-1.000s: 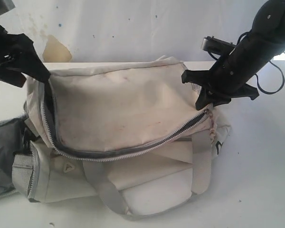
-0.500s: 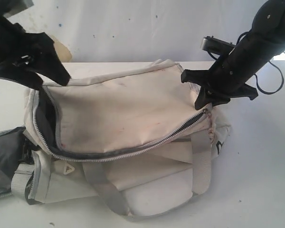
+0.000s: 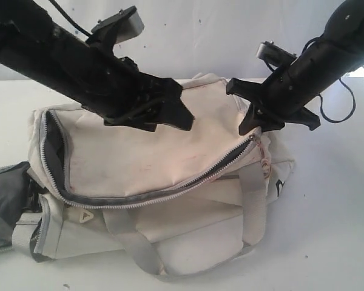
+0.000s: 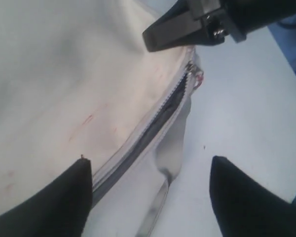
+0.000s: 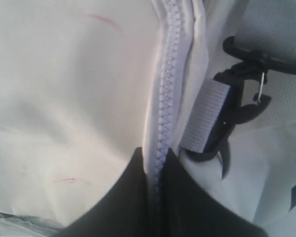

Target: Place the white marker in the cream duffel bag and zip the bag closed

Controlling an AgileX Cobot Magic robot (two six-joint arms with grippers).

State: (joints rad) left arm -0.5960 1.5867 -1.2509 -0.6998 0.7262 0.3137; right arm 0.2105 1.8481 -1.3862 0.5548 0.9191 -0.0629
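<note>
The cream duffel bag [image 3: 145, 151] lies on the white table, its grey zipper [image 3: 139, 197] open in a long curve from the left end to the right end. The white marker is out of view. My left gripper [image 3: 170, 124] hovers open over the bag's top panel; in the left wrist view it [image 4: 149, 159] straddles the zipper line with nothing between its fingers, and the zipper slider [image 4: 190, 69] lies ahead of it. My right gripper [image 3: 250, 128] is shut on the bag's zipper edge [image 5: 163, 108] at the right end, seen up close [image 5: 155, 153].
A grey fabric piece [image 3: 3, 200] lies at the bag's left end. A grey webbing handle [image 3: 133, 242] loops over the bag's front. A black clip [image 5: 241, 98] on a grey strap sits beside the pinched edge. Bare white table [image 3: 333, 218] lies right of the bag.
My left arm has swung from the far left across the bag to its middle. The bag's top flap has dropped lower. The right gripper has kept its grip at the right end.
</note>
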